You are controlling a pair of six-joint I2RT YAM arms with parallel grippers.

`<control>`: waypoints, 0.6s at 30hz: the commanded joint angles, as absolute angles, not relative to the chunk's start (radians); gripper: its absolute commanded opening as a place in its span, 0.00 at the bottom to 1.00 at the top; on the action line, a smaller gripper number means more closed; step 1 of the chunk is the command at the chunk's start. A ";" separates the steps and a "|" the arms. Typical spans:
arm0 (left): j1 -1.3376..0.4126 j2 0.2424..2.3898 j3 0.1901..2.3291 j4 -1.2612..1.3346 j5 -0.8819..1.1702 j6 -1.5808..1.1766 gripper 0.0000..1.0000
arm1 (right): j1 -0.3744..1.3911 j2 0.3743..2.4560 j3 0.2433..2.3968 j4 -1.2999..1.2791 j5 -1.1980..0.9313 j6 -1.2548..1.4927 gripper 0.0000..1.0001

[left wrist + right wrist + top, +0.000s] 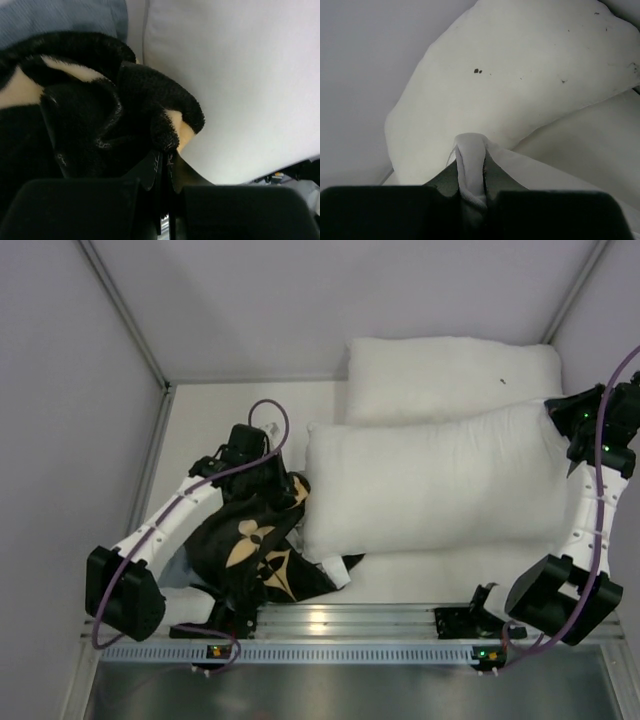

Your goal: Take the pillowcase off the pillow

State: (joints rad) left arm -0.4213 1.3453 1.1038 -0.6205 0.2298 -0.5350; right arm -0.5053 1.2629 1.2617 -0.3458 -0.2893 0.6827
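Note:
The black pillowcase (pixel 250 540) with tan flower prints lies crumpled at the near left, off the pillow and touching its left end. My left gripper (pixel 285 483) is shut on a fold of the pillowcase (pixel 100 115), with the jaws pressed together on black fabric. The plump white pillow (pixel 440 485) lies across the middle, bare. My right gripper (pixel 572 425) is shut on the pillow's right corner; in the right wrist view a white fabric fold (pixel 470 165) is pinched between the jaws.
A second white pillow (pixel 450 375) with a tiny dark speck lies behind, against the back wall; it fills the right wrist view (pixel 520 80). Blue-grey cloth (pixel 60 17) shows beyond the pillowcase. Enclosure walls stand left and right. A metal rail (pixel 340 625) runs along the near edge.

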 commanded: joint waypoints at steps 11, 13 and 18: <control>-0.423 1.258 0.655 -0.365 0.480 -0.762 0.00 | -0.514 1.206 1.266 -0.311 -0.347 0.699 0.00; -0.423 1.334 0.667 -0.365 0.436 -0.767 0.03 | -0.514 1.195 1.266 -0.310 -0.351 0.698 0.00; -0.423 1.555 0.735 -0.367 0.272 -0.795 0.09 | -0.518 1.166 1.276 -0.311 -0.367 0.706 0.00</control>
State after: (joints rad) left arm -0.4206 1.4471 0.6922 -0.3962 0.4126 -0.7692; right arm -0.5114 1.2335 1.2560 -0.3473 -0.3195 0.6838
